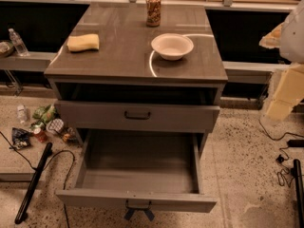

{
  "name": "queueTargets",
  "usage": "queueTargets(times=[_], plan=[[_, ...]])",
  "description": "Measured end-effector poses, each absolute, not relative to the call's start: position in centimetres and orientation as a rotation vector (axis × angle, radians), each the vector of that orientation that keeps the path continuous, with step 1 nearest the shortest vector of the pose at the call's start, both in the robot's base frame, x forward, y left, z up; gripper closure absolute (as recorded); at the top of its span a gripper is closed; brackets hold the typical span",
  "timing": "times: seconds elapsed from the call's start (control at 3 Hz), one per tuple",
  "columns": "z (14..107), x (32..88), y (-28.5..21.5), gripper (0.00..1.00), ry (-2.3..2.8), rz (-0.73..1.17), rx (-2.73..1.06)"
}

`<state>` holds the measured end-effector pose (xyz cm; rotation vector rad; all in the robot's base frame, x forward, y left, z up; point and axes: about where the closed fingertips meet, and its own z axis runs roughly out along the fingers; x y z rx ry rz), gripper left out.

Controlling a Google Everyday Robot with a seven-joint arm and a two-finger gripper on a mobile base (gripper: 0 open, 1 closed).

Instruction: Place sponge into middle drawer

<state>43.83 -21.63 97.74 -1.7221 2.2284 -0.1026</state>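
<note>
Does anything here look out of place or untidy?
Yes: litter lies scattered on the floor left of the cabinet. The sponge on top and the gripper at the right edge look normal.

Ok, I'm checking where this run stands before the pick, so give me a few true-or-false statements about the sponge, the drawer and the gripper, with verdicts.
1. The sponge lies on the cabinet top, left of the bowl. True.
2. The gripper is holding the sponge. False: it hangs at the right edge of the view, open, with nothing in it, far from the sponge.
3. The middle drawer is pulled out and its floor is bare. True.
4. The can stands inside the bowl. False: it stands upright on the cabinet top behind the bowl, apart from it.
</note>
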Motion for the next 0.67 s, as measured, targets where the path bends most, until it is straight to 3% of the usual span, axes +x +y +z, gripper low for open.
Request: queueTargets(times=[0.67], plan=[[98.5, 45.0, -21.0, 0.00, 2.226, -0.071, -1.634]])
